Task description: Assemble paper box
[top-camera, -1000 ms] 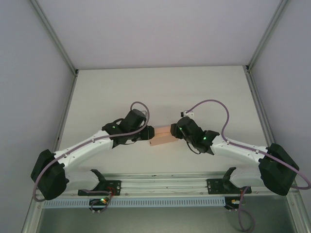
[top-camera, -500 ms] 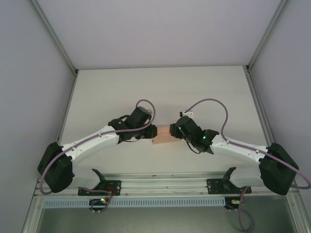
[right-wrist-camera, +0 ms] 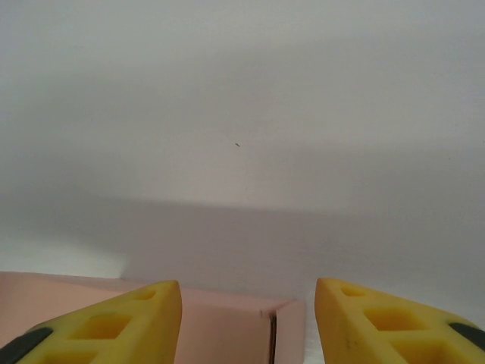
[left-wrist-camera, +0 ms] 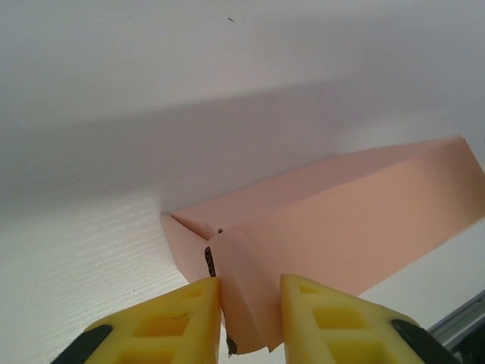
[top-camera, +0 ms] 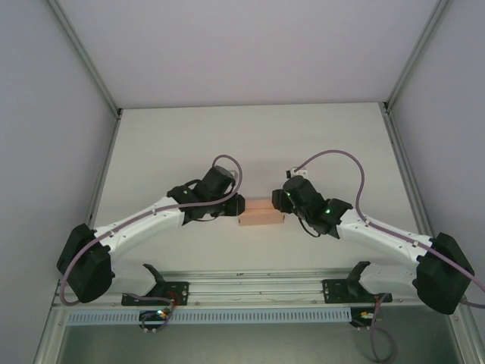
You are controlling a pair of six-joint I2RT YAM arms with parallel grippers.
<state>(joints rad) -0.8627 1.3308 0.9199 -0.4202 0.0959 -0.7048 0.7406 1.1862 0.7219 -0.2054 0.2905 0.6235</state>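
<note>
the paper box (top-camera: 260, 217) is held above the table (top-camera: 250, 136) between my two arms, towards the near edge. if my left side pulls or twists too hard, i think the thin end flap (left-wrist-camera: 241, 262) could crease or tear. if my right side presses down off-centre, the box could tilt, or its top could buckle. my left pincer (left-wrist-camera: 250, 297) is nearly together, clamped on that flap, card touching both sides. my right pincer (right-wrist-camera: 248, 303) stands well apart over the box's other end, gripping nothing that i can see.
</note>
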